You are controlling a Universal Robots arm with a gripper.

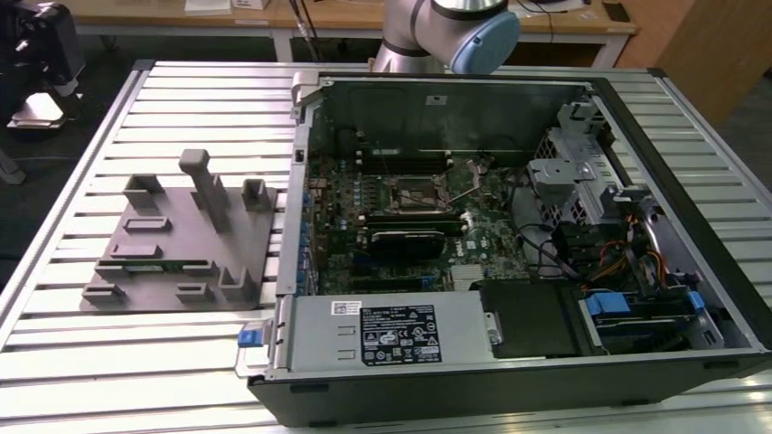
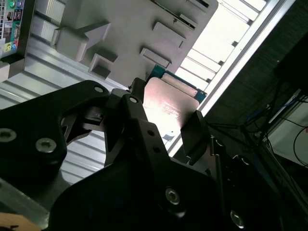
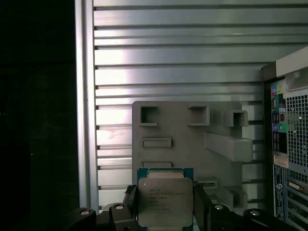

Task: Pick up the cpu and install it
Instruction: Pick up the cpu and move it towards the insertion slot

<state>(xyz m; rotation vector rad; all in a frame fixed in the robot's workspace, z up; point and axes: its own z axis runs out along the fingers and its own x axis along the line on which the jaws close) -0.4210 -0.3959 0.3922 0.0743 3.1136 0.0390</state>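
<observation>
Black matte jaws, bolted with silver screws, fill the foreground of both wrist views and are closed on two opposite edges of the cpu (image 3: pixel 165 198). It is a small flat square: a smooth silvery metal lid with clipped corners and faint print, seated on a thin teal-green board that shows as a narrow rim. In the second wrist view the cpu (image 2: pixel 168 103) catches the light and looks pale and glossy. It hangs in the jaws, seen against the near edge of a grey plastic fixture plate (image 3: pixel 187 139), which is dull and moulded with raised blocks, shallow rectangular pockets and one long sloped bar. The plate lies on a surface (image 3: pixel 168 72) of ribbed, brushed aluminium slats. In the exterior view the same plate (image 1: pixel 181 244) sits on the exterior view's left, just beside an open computer case (image 1: pixel 507 226) of grey sheet metal. Inside, a green motherboard carries a square silvery metal socket frame (image 1: pixel 417 192), bundled cables and a boxy power supply. The arm (image 1: pixel 447 27), silver with a pale blue cap, rises behind the case.
</observation>
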